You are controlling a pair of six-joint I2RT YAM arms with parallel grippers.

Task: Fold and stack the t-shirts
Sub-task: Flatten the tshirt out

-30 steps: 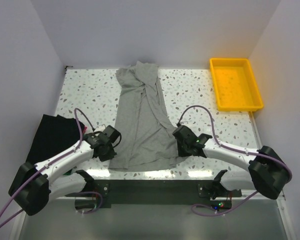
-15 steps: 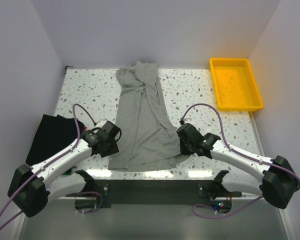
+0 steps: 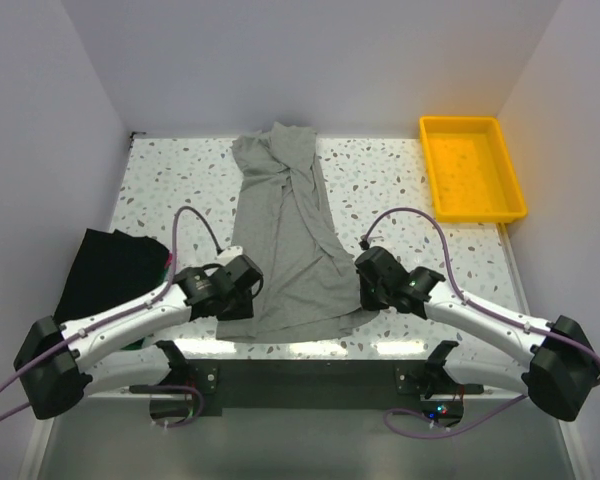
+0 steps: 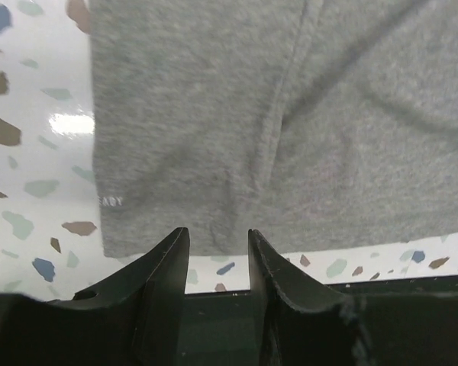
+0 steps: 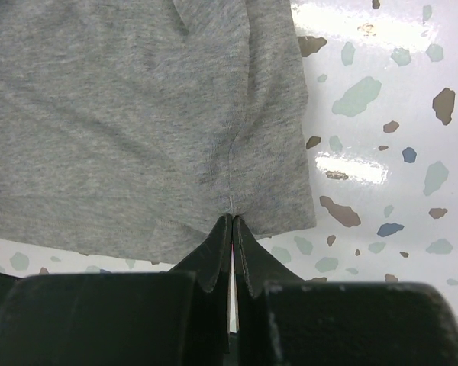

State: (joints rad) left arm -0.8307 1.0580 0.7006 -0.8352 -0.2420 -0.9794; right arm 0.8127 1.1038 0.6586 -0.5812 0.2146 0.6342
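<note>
Standing by the speckled table (image 3: pixel 180 180), I saw one grey t-shirt (image 3: pixel 285 240) stretched down the middle as a long narrow strip. Its bunched far end was at the back edge and its hem close to the near edge, between the two arms. A small white print (image 4: pixel 111 202) showed near the hem's left corner.

The right gripper (image 5: pixel 230 223) was down at the hem's right end, its fingers pressed together with the edge of the cloth nipped between the tips, where a seam ran into them. From above, that corner of the shirt looked drawn towards it. The left gripper (image 4: pixel 217 242) sat at the hem's left end with its fingers partly spread. The hem lay just behind the tips and only flat cloth and the table with its dark edge showed in the gap, so it gripped nothing.

Off to the left lay one black t-shirt (image 3: pixel 105 275), well apart from the grey one, and the left arm crossed over its near edge. A sliver of green cloth (image 3: pixel 168 262) peeked out at its right side, too little to tell its shape. One yellow tray (image 3: pixel 470 165) stood in the far right corner, well away from the shirts and both arms. Two purple cables, one on the left (image 3: pixel 195 225) and one on the right (image 3: pixel 410 215), looped up over each arm. White walls closed in the table on three sides.
</note>
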